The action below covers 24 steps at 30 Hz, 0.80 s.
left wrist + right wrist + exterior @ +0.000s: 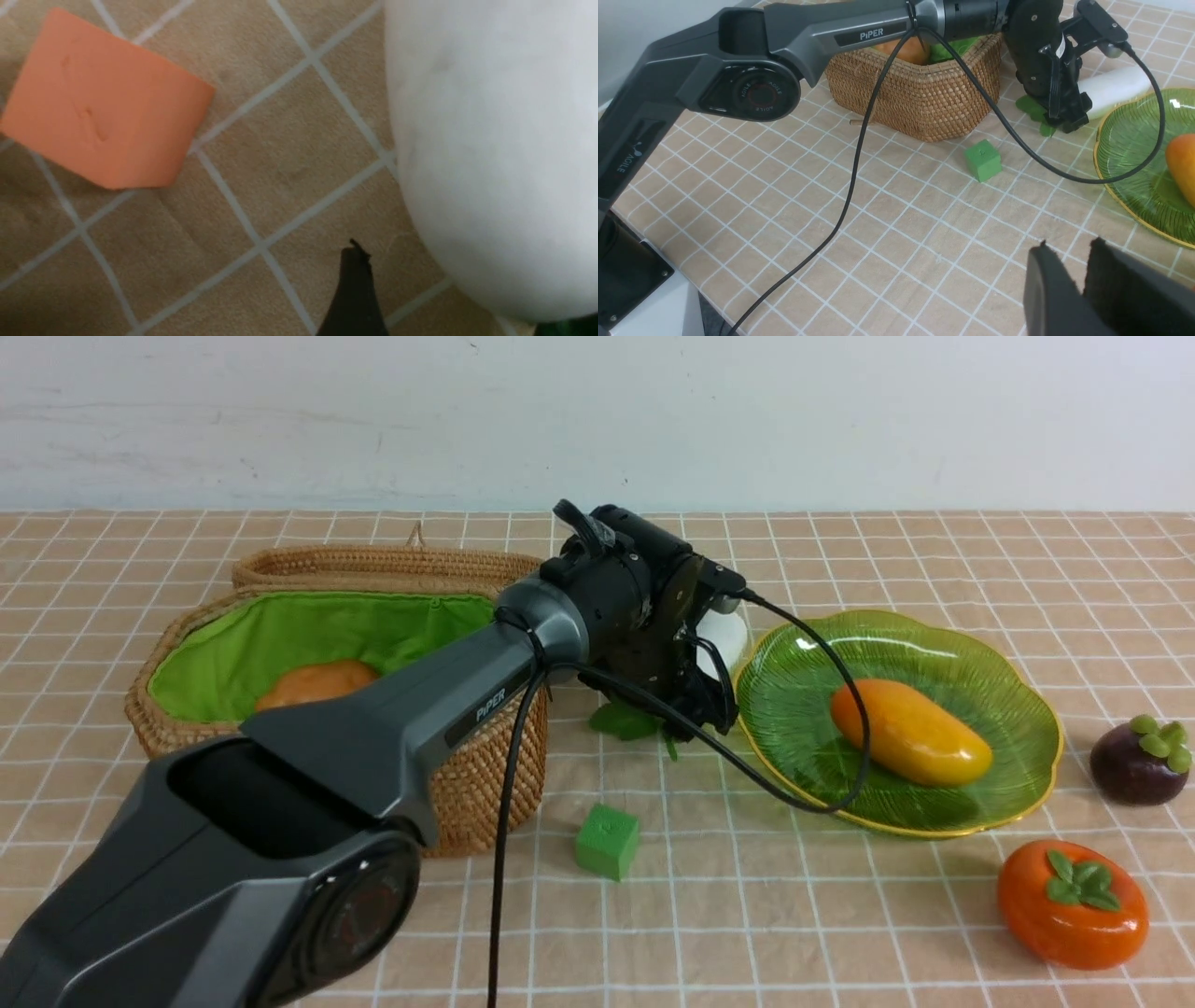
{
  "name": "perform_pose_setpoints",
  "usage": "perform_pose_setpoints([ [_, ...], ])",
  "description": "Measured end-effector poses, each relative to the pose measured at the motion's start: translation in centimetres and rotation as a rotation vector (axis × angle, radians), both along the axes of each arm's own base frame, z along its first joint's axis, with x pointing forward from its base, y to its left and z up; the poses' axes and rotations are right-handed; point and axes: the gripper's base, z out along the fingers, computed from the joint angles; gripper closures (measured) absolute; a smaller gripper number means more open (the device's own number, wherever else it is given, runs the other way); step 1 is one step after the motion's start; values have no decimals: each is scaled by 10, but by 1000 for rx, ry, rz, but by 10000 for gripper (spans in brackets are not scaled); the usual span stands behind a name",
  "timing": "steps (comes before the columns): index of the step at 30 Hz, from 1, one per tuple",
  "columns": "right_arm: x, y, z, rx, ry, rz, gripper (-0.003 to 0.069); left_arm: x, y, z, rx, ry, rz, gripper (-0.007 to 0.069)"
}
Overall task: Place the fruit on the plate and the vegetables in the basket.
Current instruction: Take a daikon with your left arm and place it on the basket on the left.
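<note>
- Radish, white with green leaves, lies flat on the surface in the gap between basket and plate.
- Long axis runs near to far: the leaf end points toward the robot, the blunt white end away and slightly right, close to the plate's gold rim. Contact with the rim cannot be told.
- Left arm extends across the basket's front; left jaws point down over the radish near its leaf end. The left wrist view shows one dark finger just beside the white body, not touching. The other is hidden, so their width cannot be told.
- Right jaws, low in the right wrist view, stand narrow with a slim gap, nothing between them, well apart from the radish.
- Potato lies inside the basket on the green lining.
- Mango lies on the plate, long axis far-left to near-right.
- Mangosteen and persimmon stand on the surface right of the plate.
- Green cube sits before the basket's corner; orange cube lies near the radish.
</note>
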Motion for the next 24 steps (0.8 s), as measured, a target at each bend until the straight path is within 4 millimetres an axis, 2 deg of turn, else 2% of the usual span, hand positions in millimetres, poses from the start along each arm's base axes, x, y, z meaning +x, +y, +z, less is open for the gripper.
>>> perform_pose_setpoints([
  [1,0,0,0,0,0,0,522,0,0,0,0,0,0,106],
  [4,0,0,0,0,0,0,522,0,1,0,-2,4,20,223],
  [5,0,0,0,0,0,0,522,0,1,0,-1,6,20,234],
  [7,0,0,0,0,0,0,522,-1,2,-1,14,21,28,428],
  [9,0,0,0,0,0,0,522,-2,3,0,22,28,31,565],
  [11,0,0,0,0,0,0,522,-2,4,7,32,31,37,638],
  [16,0,0,0,0,0,0,519,-4,6,25,32,28,48,638],
  [18,0,0,0,0,-2,-1,519,-8,9,47,28,11,40,638],
  [21,1,0,0,-1,-7,-7,519,-12,12,67,24,-8,30,638],
  [24,3,-2,2,-3,-34,-31,519,-25,21,104,34,-17,18,638],
])
